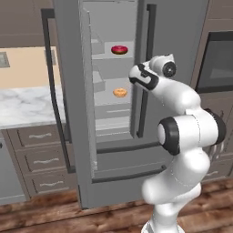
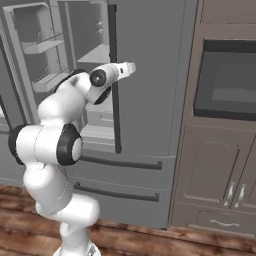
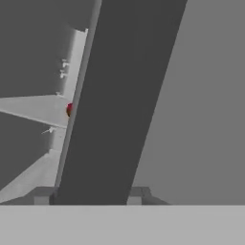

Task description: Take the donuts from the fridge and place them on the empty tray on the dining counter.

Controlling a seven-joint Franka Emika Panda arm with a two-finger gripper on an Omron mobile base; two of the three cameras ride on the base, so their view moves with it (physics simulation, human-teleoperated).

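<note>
Clamping the end effector [image 3: 88,194], apparently closed, on the tall grey fridge's long dark right-door handle [image 3: 119,100], with the pink-iced ring donut [image 1: 119,49] and orange-glazed ring donut [image 1: 119,92] sitting on inner shelves, risking slipping off when pulling.

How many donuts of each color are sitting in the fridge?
Dark pink-red donut: 1
Orange-tan donut: 1
Total: 2, on separate shelves in the fridge
</note>
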